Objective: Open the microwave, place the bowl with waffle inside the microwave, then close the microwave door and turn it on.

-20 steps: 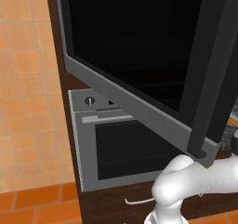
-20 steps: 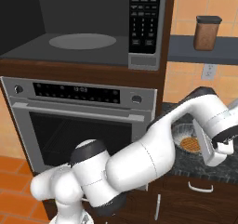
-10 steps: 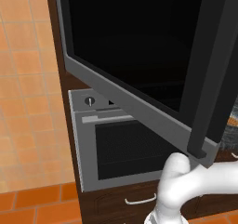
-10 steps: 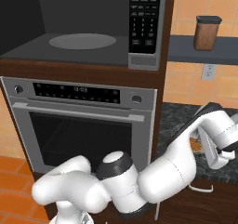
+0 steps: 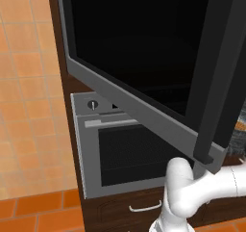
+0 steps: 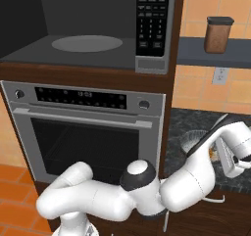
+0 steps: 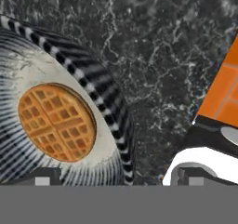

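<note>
A: Largest first — microwave [image 6: 98,34] wide open across the top of the right base view, grey cavity bare, pale round turntable [image 6: 87,43] on its floor, button panel [image 6: 153,19] at upper centre. Microwave door [image 5: 144,82] swung out, black glass covering most of the left base view, vertical bar handle [image 5: 216,96] down the right side.

B: Oven [image 6: 88,127] below, shut. And the bowl?

A: Bowl [image 7: 60,111] in the left half of the hand view, on the dark speckled counter [image 7: 162,56]; striped black-and-white rim, pale inside. Waffle [image 7: 56,121] flat in its middle, loose.

B: Handling?

A: Probably rigid and glazed, so slick and chippable; light enough for one pinch. Best taken on the near rim, one finger inside, one outside. Level carry, or a sliding waffle.

B: Gripper?

A: Gripper [image 7: 111,176] low over the counter just right of the bowl; tips at the bottom edge well apart, so jaws spread, pinching nothing.
</note>
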Available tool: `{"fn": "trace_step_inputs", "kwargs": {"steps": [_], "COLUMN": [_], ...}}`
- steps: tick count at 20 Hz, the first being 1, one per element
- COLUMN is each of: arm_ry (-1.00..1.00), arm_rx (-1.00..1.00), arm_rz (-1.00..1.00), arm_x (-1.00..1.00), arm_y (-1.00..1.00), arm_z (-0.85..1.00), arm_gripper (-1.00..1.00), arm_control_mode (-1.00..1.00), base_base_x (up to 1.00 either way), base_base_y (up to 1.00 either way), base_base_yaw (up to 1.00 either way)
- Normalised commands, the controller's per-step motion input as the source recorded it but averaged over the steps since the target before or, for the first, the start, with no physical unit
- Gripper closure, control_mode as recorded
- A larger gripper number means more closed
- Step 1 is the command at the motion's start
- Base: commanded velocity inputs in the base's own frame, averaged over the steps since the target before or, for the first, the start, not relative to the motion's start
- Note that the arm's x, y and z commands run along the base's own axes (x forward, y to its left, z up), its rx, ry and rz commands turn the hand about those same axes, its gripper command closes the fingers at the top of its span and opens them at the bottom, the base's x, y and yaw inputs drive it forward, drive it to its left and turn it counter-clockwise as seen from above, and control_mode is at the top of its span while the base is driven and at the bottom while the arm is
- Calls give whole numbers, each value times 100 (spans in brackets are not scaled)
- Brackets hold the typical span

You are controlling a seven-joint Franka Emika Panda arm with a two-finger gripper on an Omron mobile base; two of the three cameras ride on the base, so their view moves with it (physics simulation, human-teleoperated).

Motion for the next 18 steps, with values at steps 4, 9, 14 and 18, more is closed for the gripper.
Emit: {"fn": "trace_step_inputs", "kwargs": {"steps": [4,9,14,18], "arm_ry": [0,0,0,0], "arm_rx": [0,0,0,-4], "arm_rz": [-1,-5,-7,-11], "arm_x": [40,11,17,6], "arm_y": [-10,0,9,59], "arm_z": [-35,-38,-34,-33], "arm_gripper": [-100,-100,-100,100], "arm_control_mode": [-100,-100,-100,-100], "base_base_x": [0,0,0,0], "base_base_y": [0,0,0,0], "base_base_yaw": [0,0,0,0]}}
